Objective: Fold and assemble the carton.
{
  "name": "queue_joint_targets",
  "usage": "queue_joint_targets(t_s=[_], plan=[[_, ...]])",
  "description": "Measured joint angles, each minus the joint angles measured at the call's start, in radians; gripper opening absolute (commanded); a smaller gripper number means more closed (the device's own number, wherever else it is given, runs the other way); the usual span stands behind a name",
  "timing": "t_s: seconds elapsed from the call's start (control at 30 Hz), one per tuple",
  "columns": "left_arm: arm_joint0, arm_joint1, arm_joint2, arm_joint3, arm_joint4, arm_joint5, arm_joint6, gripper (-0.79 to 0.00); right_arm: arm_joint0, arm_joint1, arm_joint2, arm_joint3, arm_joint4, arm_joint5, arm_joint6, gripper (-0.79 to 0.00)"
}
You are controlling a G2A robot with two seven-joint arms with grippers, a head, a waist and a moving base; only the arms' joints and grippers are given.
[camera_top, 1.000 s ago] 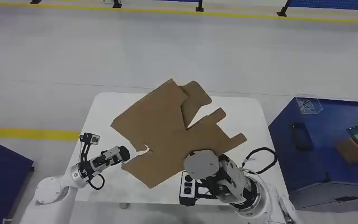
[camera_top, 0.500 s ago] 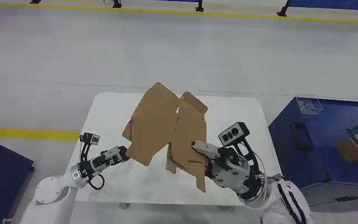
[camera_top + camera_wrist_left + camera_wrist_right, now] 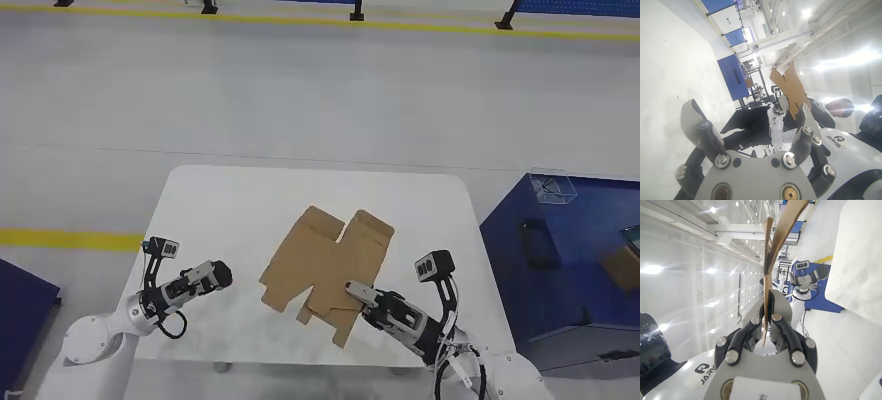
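Right wrist view: right claw (image 3: pixel 768 306) pinches carton (image 3: pixel 782 230) edge; left claw (image 3: pixel 746 108) open wide, empty. Folding looks early; left must grab flap.

Plain brown carton (image 3: pixel 325 262), white table (image 3: pixel 220 212), blue cabinet (image 3: pixel 560 255).

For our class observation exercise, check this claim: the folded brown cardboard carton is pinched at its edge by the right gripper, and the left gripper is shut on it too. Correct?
Not quite. The right gripper does pinch the folded brown cardboard carton at its edge, but the left gripper is open, empty and apart from it, as the left wrist view shows.
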Motion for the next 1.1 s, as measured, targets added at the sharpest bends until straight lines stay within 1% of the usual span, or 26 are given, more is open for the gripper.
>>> queue_joint_targets(t_s=[0.1, 0.13, 0.17, 0.2, 0.27, 0.3, 0.4, 0.43, 0.5, 0.6, 0.67, 0.7, 0.73, 0.77, 0.8, 0.83, 0.93, 1.03, 1.1], plan=[[0.001, 0.0, 0.0, -0.002, -0.005, 0.005, 0.005, 0.0, 0.0, 0.0, -0.001, 0.001, 0.0, 0.001, 0.0, -0.785], [0.001, -0.001, -0.003, -0.007, -0.023, 0.023, 0.013, 0.0, -0.001, 0.0, -0.006, 0.004, 0.005, 0.006, 0.004, -0.785], [-0.001, 0.0, -0.007, -0.013, -0.053, 0.057, 0.015, 0.0, 0.001, 0.0, -0.012, 0.008, 0.012, 0.013, 0.014, -0.785], [-0.01, 0.003, -0.016, -0.022, -0.099, 0.114, 0.001, 0.0, 0.006, 0.001, -0.017, 0.015, 0.008, 0.02, 0.035, -0.785], [-0.028, 0.008, -0.031, -0.031, -0.161, 0.198, -0.043, 0.0, 0.015, 0.004, -0.02, 0.024, -0.029, 0.033, 0.072, -0.785], [-0.041, 0.012, -0.037, -0.031, -0.189, 0.258, -0.068, 0.0, 0.019, 0.007, -0.02, 0.025, -0.056, 0.042, 0.098, -0.785], [-0.081, 0.023, -0.028, -0.045, -0.165, 0.387, -0.145, 0.0, 0.027, 0.014, -0.016, 0.015, -0.108, 0.06, 0.17, -0.785], [-0.089, 0.026, -0.021, -0.053, -0.147, 0.416, -0.17, 0.0, 0.029, 0.016, -0.012, 0.01, -0.119, 0.064, 0.192, -0.785], [-0.098, 0.031, -0.003, -0.076, -0.102, 0.453, -0.214, 0.0, 0.03, 0.022, -0.001, -0.005, -0.152, 0.072, 0.237, -0.785], [-0.086, 0.037, 0.032, -0.112, -0.027, 0.453, -0.255, 0.0, 0.027, 0.027, 0.014, -0.022, -0.171, 0.076, 0.274, -0.785], [-0.072, 0.038, 0.052, -0.129, -0.01, 0.452, -0.277, 0.0, 0.025, 0.029, 0.022, -0.028, -0.174, 0.078, 0.287, -0.785], [-0.063, 0.039, 0.063, -0.138, -0.019, 0.458, -0.291, -0.089, 0.023, 0.031, 0.025, -0.031, -0.176, 0.082, 0.294, -0.785], [-0.057, 0.039, 0.069, -0.144, -0.028, 0.461, -0.302, -0.234, 0.023, 0.032, 0.028, -0.032, -0.18, 0.086, 0.299, -0.785], [-0.052, 0.04, 0.073, -0.152, -0.033, 0.462, -0.312, -0.317, 0.023, 0.033, 0.029, -0.032, -0.183, 0.09, 0.303, -0.785], [-0.045, 0.041, 0.079, -0.161, -0.04, 0.461, -0.326, -0.36, 0.023, 0.034, 0.03, -0.03, -0.182, 0.097, 0.305, -0.785], [-0.04, 0.041, 0.083, -0.166, -0.054, 0.464, -0.339, -0.385, 0.024, 0.034, 0.03, -0.029, -0.185, 0.103, 0.306, -0.785], [-0.028, 0.041, 0.092, -0.179, -0.122, 0.469, -0.377, -0.397, 0.027, 0.037, 0.019, -0.034, -0.217, 0.116, 0.311, -0.785], [-0.02, 0.042, 0.095, -0.185, -0.132, 0.438, -0.357, -0.413, 0.031, 0.038, 0.001, -0.04, -0.228, 0.123, 0.309, -0.785], [-0.015, 0.041, 0.106, -0.188, -0.144, 0.428, -0.346, -0.443, 0.037, 0.038, -0.011, -0.041, -0.247, 0.126, 0.306, -0.785]])
